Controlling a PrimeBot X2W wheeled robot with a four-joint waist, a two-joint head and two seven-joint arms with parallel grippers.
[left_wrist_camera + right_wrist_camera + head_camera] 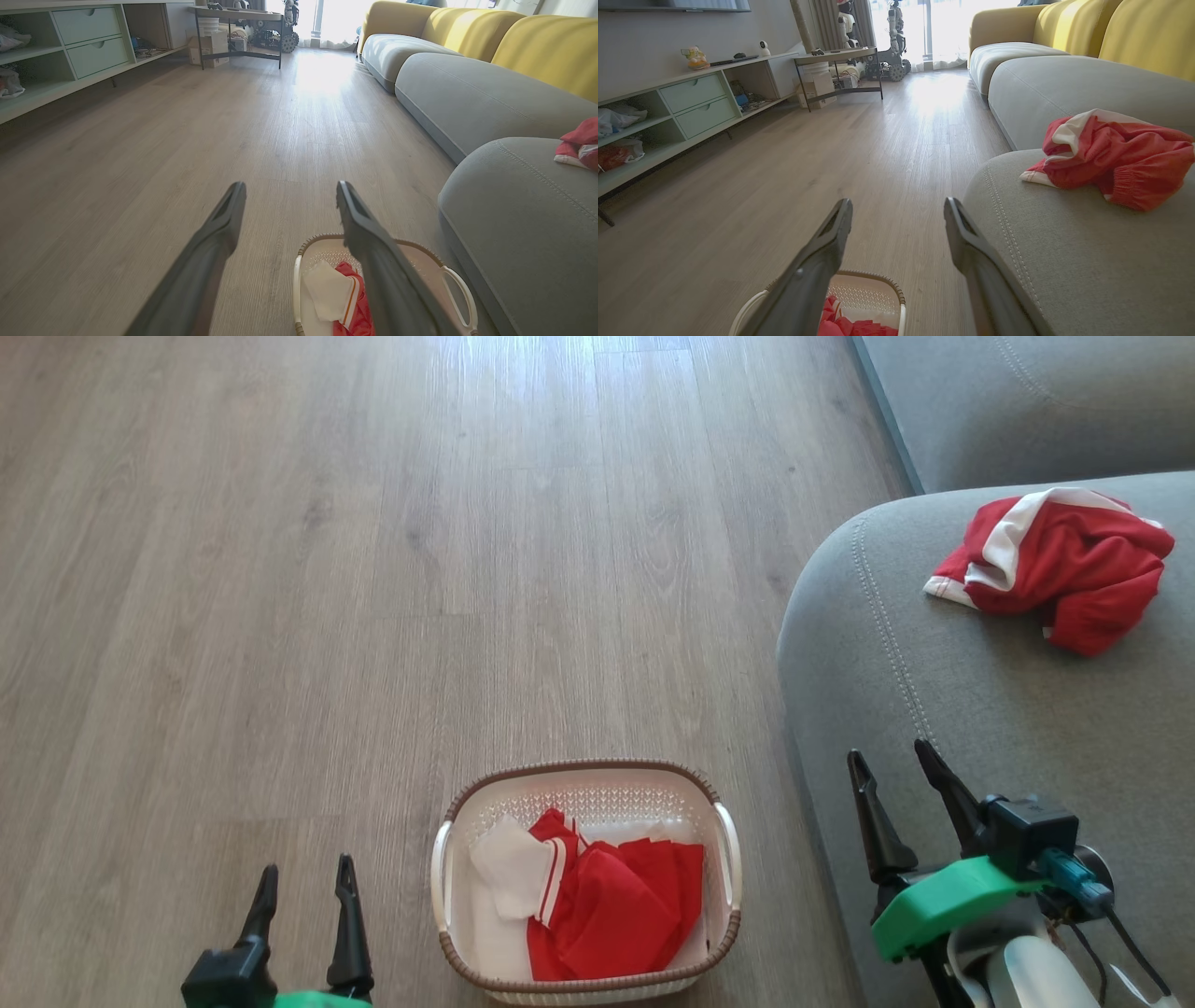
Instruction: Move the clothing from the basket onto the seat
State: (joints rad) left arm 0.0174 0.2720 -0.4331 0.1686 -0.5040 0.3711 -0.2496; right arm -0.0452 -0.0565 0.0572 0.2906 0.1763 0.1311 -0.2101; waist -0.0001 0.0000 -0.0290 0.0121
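Crumpled in the basket: red clothing with a white panel and striped trim, red heaped toward the middle and right, white part at the left. Apart from that, up on the seat: one more red garment with white bands, bunched, a little in from the line of pale stitching. Basket upright on the floor, just beside the seat's rounded front, with cream perforated walls, a brown woven rim and a white handle at each side. Left gripper low at the left of the basket, above bare floor, fingers parted and holding nothing; seen from its own wrist, its right finger crossing in front of the basket's rim. Right gripper over the seat's near edge, to the right of the basket, fingers spread with nothing between them. Beyond the seat, another grey cushion in line with it, yellow backrests behind both. Across the wood-grain floor, a long low shelf unit with pale green drawers, and a dark-framed table at the far end near a bright window
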